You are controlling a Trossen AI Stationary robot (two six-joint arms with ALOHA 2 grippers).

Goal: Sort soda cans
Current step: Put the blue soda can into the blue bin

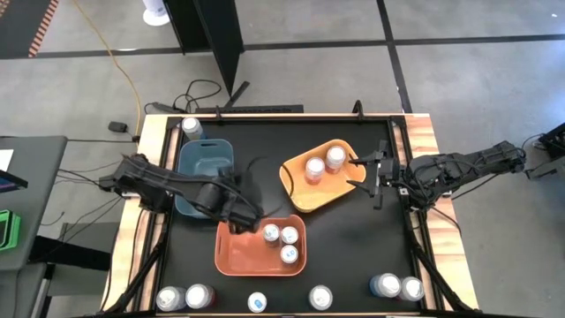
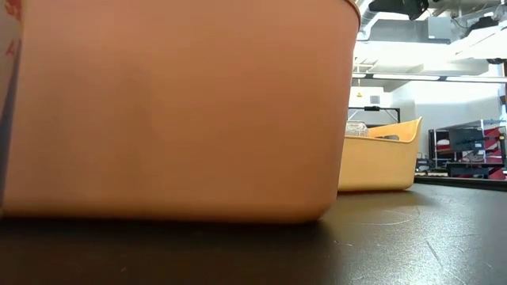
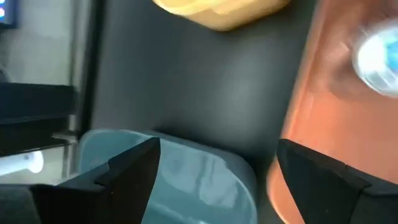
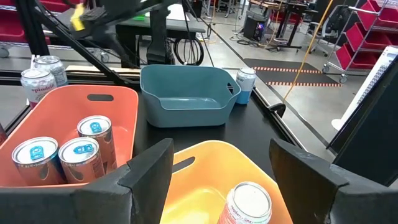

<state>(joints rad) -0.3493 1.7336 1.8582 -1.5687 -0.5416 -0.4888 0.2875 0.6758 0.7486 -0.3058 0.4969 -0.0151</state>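
Three blue-labelled soda cans [image 1: 281, 243] stand in the orange-red bin [image 1: 238, 256]. Two pink cans [image 1: 325, 164] stand in the yellow bin [image 1: 305, 194]. The blue bin [image 1: 196, 159] holds nothing that shows. My left gripper [image 1: 240, 214] hangs open, holding nothing, above the gap between the blue bin [image 3: 186, 180] and the orange-red bin [image 3: 317, 93]. My right gripper [image 1: 366, 172] is open and level at the yellow bin's right edge, also holding nothing; a pink can [image 4: 249, 202] stands below its fingers.
Several more cans stand along the table's near edge [image 1: 257, 303], from the left corner [image 1: 181, 298] to the right [image 1: 397, 287]. One blue can [image 1: 192, 128] stands at the far left behind the blue bin. In the low view the orange-red bin's wall [image 2: 174, 103] blocks most of the table.
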